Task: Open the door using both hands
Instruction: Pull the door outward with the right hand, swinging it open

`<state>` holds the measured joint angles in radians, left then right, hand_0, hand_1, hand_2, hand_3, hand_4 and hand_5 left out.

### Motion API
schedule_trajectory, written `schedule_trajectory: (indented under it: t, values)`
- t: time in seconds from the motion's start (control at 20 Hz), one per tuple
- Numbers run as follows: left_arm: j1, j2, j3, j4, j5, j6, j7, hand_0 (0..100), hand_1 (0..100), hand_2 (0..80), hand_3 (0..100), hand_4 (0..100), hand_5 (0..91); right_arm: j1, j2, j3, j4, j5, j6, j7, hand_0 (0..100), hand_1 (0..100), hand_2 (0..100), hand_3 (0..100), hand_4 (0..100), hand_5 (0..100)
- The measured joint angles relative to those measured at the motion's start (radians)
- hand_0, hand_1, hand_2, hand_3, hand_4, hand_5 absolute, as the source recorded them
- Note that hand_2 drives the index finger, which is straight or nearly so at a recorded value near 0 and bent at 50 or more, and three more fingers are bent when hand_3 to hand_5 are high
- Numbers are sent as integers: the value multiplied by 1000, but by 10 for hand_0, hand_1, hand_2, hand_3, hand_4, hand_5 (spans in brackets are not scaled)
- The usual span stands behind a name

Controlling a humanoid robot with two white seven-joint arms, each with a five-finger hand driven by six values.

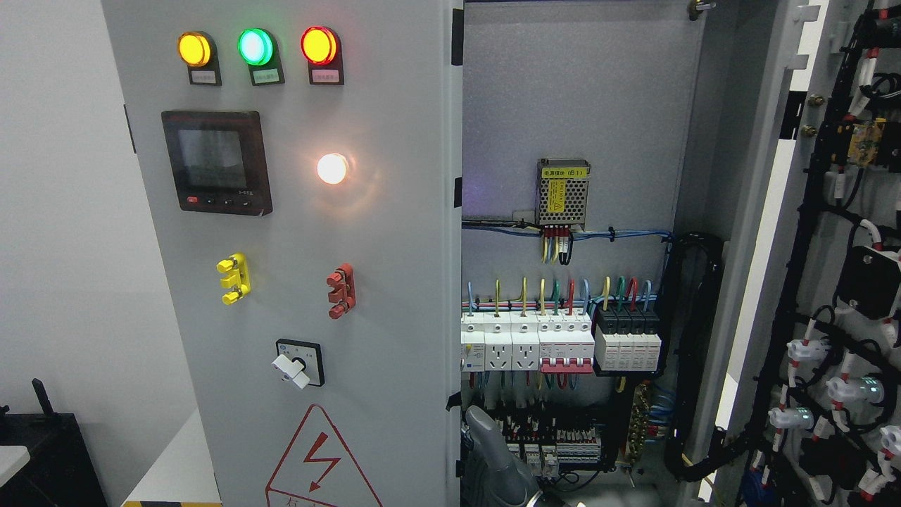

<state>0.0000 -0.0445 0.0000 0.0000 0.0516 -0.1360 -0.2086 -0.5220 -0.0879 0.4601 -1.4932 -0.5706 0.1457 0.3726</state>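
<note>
A grey electrical cabinet fills the view. Its left door faces me, with three indicator lamps, a meter screen and a rotary switch on it. The right door stands swung wide open at the far right, its wired inner side showing. Between them the cabinet's inside is exposed. My right hand, a grey shape, rises from the bottom edge just right of the left door's free edge, low in the opening. Its lower part is cut off by the frame. The left arm is out of sight.
Rows of breakers and sockets and a small power supply sit on the back panel, with cable bundles along the right side. A white wall is on the left, and a dark object stands at the lower left.
</note>
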Motion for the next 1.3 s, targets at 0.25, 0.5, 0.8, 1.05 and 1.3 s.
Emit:
schedule_trajectory:
  t: [0.25,0.5,0.8,1.05,1.3]
  values:
    - [0,0,0,0,0,0,0,0,0,0,0,32,0,8,1,11,-19,0,0,0,0,0,0,0,0,0]
    - [0,0,0,0,0,0,0,0,0,0,0,32,0,12,2,21,-38,-28,0,0,0,0,0,0,0,0]
    - [0,0,0,0,0,0,0,0,0,0,0,32,0,18,2,33,-59,-62,0,0,0,0,0,0,0,0]
    - [0,0,0,0,0,0,0,0,0,0,0,32,0,29,2,48,-82,-72,0,0,0,0,0,0,0,0]
    - [0,0,0,0,0,0,0,0,0,0,0,32,0,40,2,62,-106,-77,0,0,0,0,0,0,0,0]
